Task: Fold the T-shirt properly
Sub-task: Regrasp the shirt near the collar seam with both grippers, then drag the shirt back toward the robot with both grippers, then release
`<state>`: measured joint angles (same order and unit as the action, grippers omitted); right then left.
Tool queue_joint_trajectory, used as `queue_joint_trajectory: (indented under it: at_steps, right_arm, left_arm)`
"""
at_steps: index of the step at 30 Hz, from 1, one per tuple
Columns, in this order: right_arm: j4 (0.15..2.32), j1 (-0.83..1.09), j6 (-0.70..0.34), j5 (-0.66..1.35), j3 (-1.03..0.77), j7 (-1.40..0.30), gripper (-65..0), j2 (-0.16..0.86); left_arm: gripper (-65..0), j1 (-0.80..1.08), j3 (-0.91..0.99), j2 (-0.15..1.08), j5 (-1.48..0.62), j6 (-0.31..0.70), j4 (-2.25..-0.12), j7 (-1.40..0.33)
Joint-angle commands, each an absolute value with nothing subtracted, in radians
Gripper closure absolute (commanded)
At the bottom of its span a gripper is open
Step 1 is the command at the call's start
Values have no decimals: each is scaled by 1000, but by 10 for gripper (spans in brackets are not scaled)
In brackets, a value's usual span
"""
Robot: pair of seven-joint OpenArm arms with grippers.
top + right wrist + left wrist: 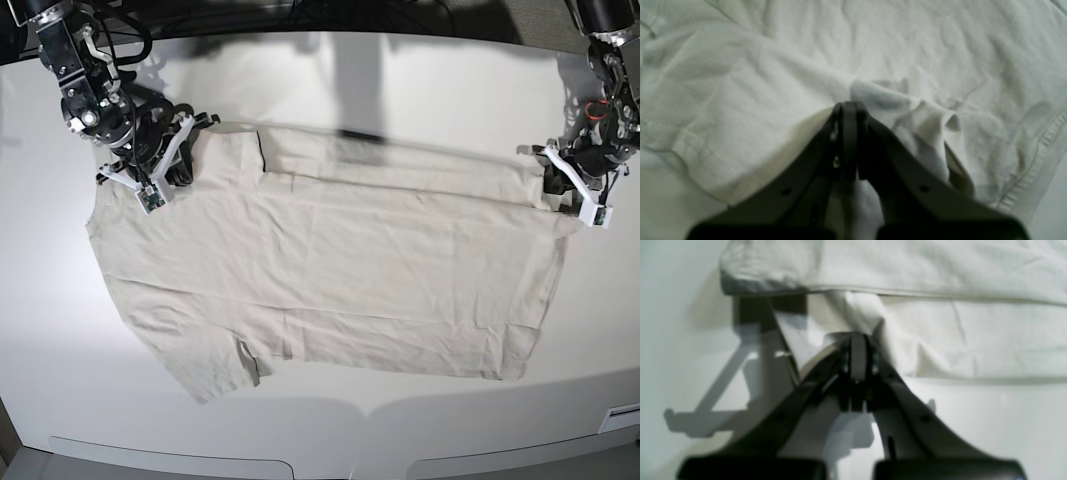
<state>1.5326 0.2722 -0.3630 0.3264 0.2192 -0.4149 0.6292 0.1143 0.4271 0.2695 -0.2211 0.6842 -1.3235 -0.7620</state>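
While the T-shirt [350,250] is lying spread across the middle of the table [330,435], the right gripper [178,177] is reaching in from the far left. Its fingers are pressing shut, with a pinch of cloth standing creased between them, near the shirt's far left corner. One sleeve [205,365] is poking out toward the near left, wrinkling at its opening. Between the arms, a long fold is running along the far side, with a strip of cloth showing beyond it. At the far right, the left gripper [557,186] is closing tight on the shirt's gathered edge, the fabric bunching at its tips.
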Motion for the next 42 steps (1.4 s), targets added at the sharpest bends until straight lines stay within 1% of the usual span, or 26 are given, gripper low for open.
queue_joint_trajectory:
  at_steps: [1, 5, 10, 15, 19, 24, 30, 33, 39, 42]
  right_arm:
    - [1533, 285, -366, 313, 220, -467, 0, 647]
    - [1537, 298, -366, 309, 220, -459, 0, 649]
    - [1570, 330, -366, 237, 220, -415, 0, 648]
    - [1578, 349, -366, 238, 220, -419, 0, 649]
    - [1578, 404, -366, 238, 219, -397, 0, 668]
    - [1578, 491, -366, 237, 178, -358, 0, 679]
    - [1578, 592, -368, 235, 55, -337, 0, 679]
    - [1586, 635, -410, 235, 1, -322, 0, 679]
    - [1603, 634, -414, 235, -26, -291, 0, 678]
    - [1615, 631, -430, 235, -26, -285, 0, 678]
  left_arm:
    - [0, 187, 422, 266, -41, 655, -1286, -1028]
    - [0, 248, 422, 266, -47, 655, -1302, -1028]
    - [0, 360, 422, 266, -93, 655, -1381, -1019]
    - [0, 472, 422, 266, -169, 655, -1476, -1016]
    - [0, 545, 422, 266, -184, 655, -1516, -970]
    - [0, 590, 422, 266, -184, 655, -1519, -941]
    - [0, 612, 425, 266, -184, 655, -1519, -937]
    - [0, 622, 425, 267, -184, 654, -1519, -937]
    - [0, 677, 425, 266, -185, 635, -1564, -921]
    - [0, 726, 425, 266, -185, 601, -1618, -900]
